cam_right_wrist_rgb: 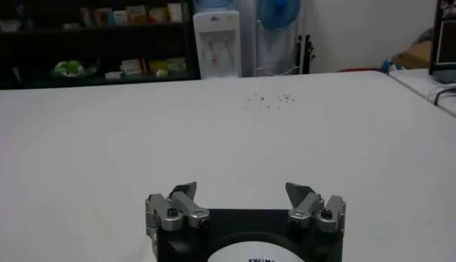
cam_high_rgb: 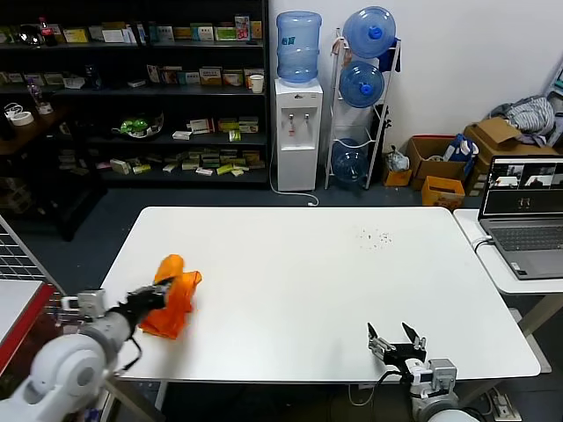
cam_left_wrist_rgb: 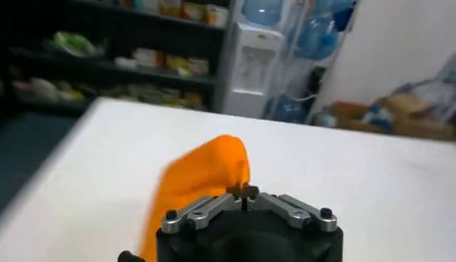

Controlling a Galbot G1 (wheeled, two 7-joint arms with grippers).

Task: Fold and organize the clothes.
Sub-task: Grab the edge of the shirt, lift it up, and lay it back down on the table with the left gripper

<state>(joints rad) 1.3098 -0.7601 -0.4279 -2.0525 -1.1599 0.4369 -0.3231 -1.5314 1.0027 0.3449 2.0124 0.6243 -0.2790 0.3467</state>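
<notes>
— Across the middle of the room, what took up the most space?

— The white table (cam_high_rgb: pixel 317 272), broad and rounded at the corners, with a scatter of tiny dark specks (cam_high_rgb: pixel 376 236) toward its far right part. Behind it stood dark shelving (cam_high_rgb: pixel 132 88) with boxes, and a white water dispenser (cam_high_rgb: pixel 296 132) against the wall beside a rack of blue bottles (cam_high_rgb: pixel 365 97). An open laptop (cam_high_rgb: pixel 526 211) sat on a separate side table to the right.

— And the clothes?

— The orange T-shirt (cam_high_rgb: pixel 173 303) lay bunched in a crumpled heap near the table's left front edge, one fold sticking up.

— Which arm was on it?

— The left gripper (cam_high_rgb: pixel 157 296) reached in from the left edge, its fingers closed together and pinching a fold of the shirt; in the left wrist view the orange cloth (cam_left_wrist_rgb: pixel 203 181) rose right at the pinched tips (cam_left_wrist_rgb: pixel 243 191).

— The other one?

— The right gripper (cam_high_rgb: pixel 398 340) hovered at the table's near right edge, well apart from the shirt, its fingers (cam_right_wrist_rgb: pixel 183 192) spread wide with nothing between them.
</notes>
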